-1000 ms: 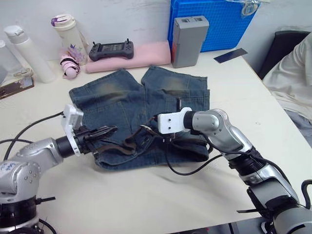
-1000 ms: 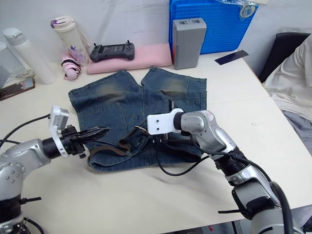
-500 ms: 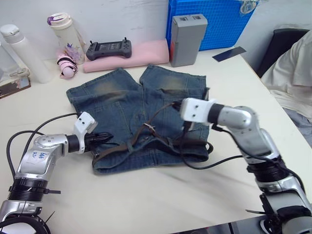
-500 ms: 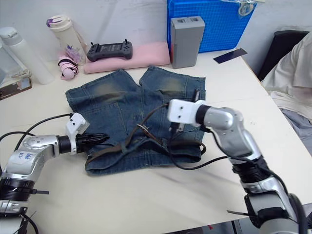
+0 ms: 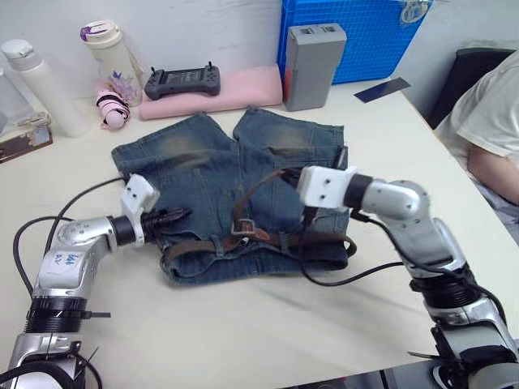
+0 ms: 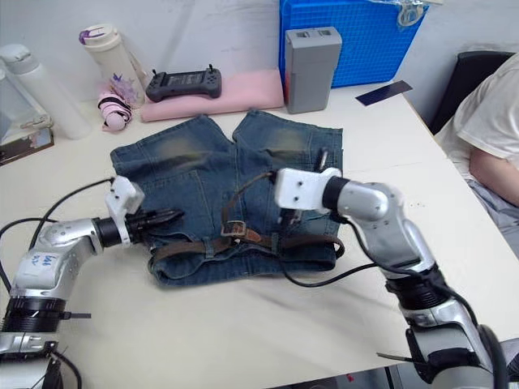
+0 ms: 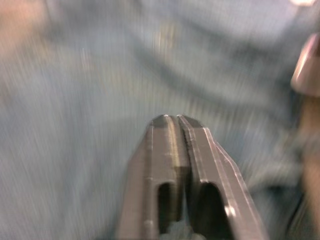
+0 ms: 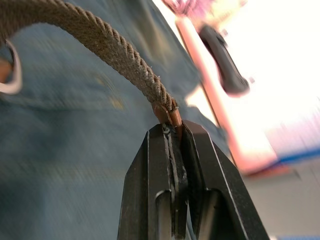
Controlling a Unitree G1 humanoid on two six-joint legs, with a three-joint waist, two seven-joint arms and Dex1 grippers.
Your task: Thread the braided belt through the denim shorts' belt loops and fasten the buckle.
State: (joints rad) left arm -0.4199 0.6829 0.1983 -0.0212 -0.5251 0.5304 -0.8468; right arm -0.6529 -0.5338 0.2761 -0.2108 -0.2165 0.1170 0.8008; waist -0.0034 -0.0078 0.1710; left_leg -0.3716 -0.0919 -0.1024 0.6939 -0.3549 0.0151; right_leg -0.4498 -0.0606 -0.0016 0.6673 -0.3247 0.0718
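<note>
The denim shorts lie flat on the table, waistband toward me. The braided belt runs along the waistband, with the silver buckle near the middle. From the buckle the free end arcs upward to my right gripper, which hangs above the shorts. That gripper is shut on the belt's brown leather tip. My left gripper hovers at the waistband's left end just above the belt, shut on nothing. The belt loops can be made out over the belt.
Black cables trail from both wrists across the shorts and table. At the back stand a white bottle, a tumbler, a controller on a pink pad, a grey box and a blue crate. A person sits at the right.
Over the last second my right gripper rose from the waistband and drew the belt tip up and right. The belt now lies straighter along the waistband. My left gripper stayed shut beside its left end.
</note>
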